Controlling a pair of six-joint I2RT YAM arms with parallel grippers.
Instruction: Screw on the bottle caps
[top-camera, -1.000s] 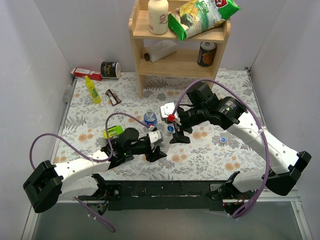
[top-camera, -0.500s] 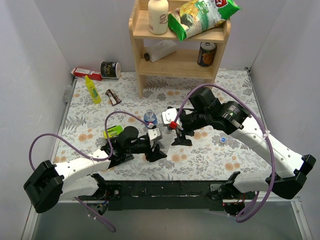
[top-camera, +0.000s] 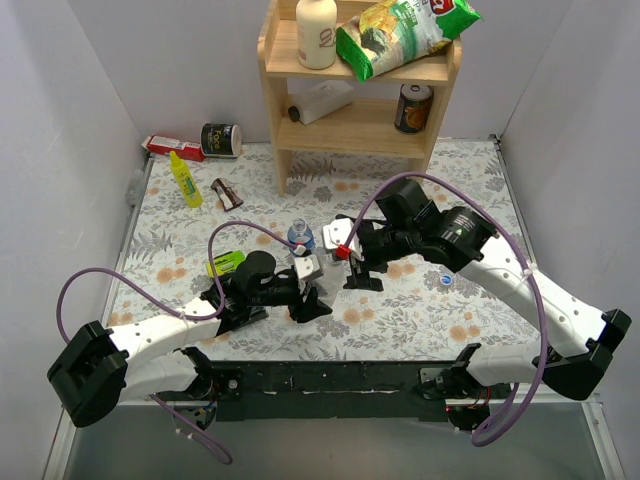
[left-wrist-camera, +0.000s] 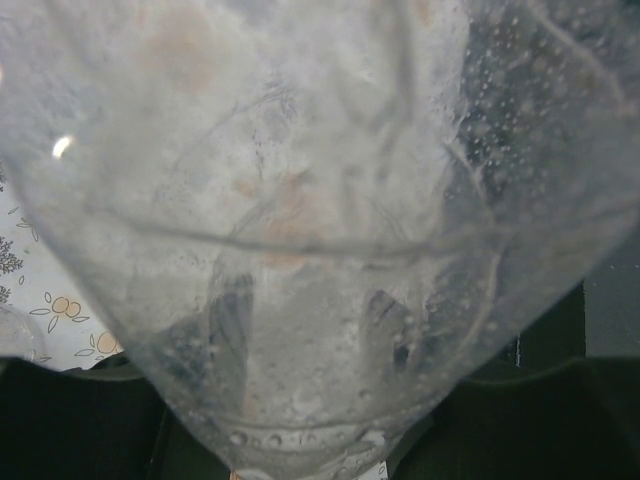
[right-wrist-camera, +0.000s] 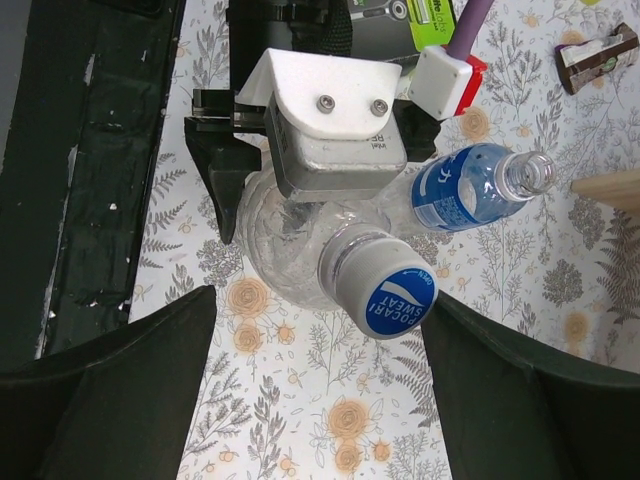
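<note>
Checked the feeds at this point. The left gripper (top-camera: 310, 298) was clamped on the plain bottle (right-wrist-camera: 275, 250). In the left wrist view the clear plastic filled nearly the whole picture, with the dark fingers showing through it on either side. From the right wrist camera I could see that bottle tipped so its neck pointed up toward the lens, and one blue cap (right-wrist-camera: 392, 297) was sitting on the neck. The print on top read Pocari Sweat. I couldn't tell how far it was threaded on.

The right gripper (right-wrist-camera: 321, 295) was hanging right over that cap with its jaws spread wide. The cap sat in the gap between the two fingers, a bit nearer the one on the right of that view, and neither finger was touching it as far as I could make out.

The labelled bottle (right-wrist-camera: 460, 190) stood upright on the flowery table (top-camera: 420, 320) just beside the plain one, with its neck open and nothing on it. The second cap (top-camera: 445, 279) was loose on the table, off to the right under the right arm and well apart from both bottles.
</note>
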